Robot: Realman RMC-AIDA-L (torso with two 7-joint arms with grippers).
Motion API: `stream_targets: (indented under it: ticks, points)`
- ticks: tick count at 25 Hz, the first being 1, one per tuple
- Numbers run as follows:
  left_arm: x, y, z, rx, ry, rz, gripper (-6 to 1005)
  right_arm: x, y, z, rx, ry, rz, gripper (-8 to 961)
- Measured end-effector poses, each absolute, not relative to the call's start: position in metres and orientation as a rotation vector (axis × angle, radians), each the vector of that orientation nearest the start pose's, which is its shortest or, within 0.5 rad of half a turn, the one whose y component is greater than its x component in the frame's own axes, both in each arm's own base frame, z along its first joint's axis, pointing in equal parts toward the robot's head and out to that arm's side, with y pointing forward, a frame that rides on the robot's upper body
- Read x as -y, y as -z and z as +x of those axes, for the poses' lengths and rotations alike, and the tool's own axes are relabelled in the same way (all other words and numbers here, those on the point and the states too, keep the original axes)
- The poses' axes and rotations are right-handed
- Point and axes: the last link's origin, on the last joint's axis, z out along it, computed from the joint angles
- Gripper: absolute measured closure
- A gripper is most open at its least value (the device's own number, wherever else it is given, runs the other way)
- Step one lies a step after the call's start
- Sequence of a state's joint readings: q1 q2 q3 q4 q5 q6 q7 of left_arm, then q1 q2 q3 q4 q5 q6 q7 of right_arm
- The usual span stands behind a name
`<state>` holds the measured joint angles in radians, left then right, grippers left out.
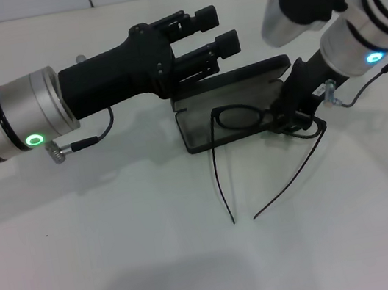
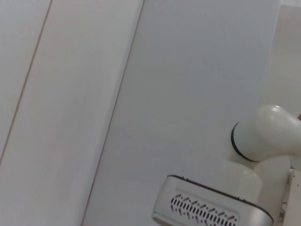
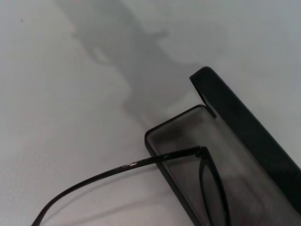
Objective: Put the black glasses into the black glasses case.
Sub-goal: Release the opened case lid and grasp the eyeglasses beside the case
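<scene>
The black glasses case [image 1: 192, 125] lies open at the table's middle, grey-lined tray in front and lid [image 1: 242, 77] raised behind. The black glasses [image 1: 240, 118] are over the tray, with both temple arms unfolded and reaching out over the table toward me. My right gripper [image 1: 295, 115] is closing on the glasses' right end, at the case's right side. My left gripper [image 1: 212, 32] is open and empty, hovering just behind and above the lid. The right wrist view shows the tray [image 3: 181, 136], the lid [image 3: 247, 129] and a temple arm [image 3: 141, 162].
The white table [image 1: 124, 261] spreads around the case. The left wrist view shows only a pale wall and parts of the right arm [image 2: 268, 136]. A cable [image 1: 85, 141] hangs under the left wrist.
</scene>
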<state>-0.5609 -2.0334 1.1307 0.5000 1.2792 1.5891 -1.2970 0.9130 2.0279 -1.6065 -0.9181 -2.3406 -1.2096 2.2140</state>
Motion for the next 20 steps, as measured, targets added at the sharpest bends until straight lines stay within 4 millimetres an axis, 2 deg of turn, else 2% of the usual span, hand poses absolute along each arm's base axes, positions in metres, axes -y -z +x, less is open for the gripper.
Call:
stream_targets:
  ticks: [4, 20]
  points:
    - [-0.337, 0.006, -0.195, 0.491, 1.296, -2.646, 377, -0.401, 0.072, 0.124, -0.245, 0.469, -2.841, 620]
    - [-0.335, 0.008, -0.196, 0.497, 1.304, -2.636, 377, -0.398, 0.078, 0.125, -0.218, 0.469, -2.843, 755]
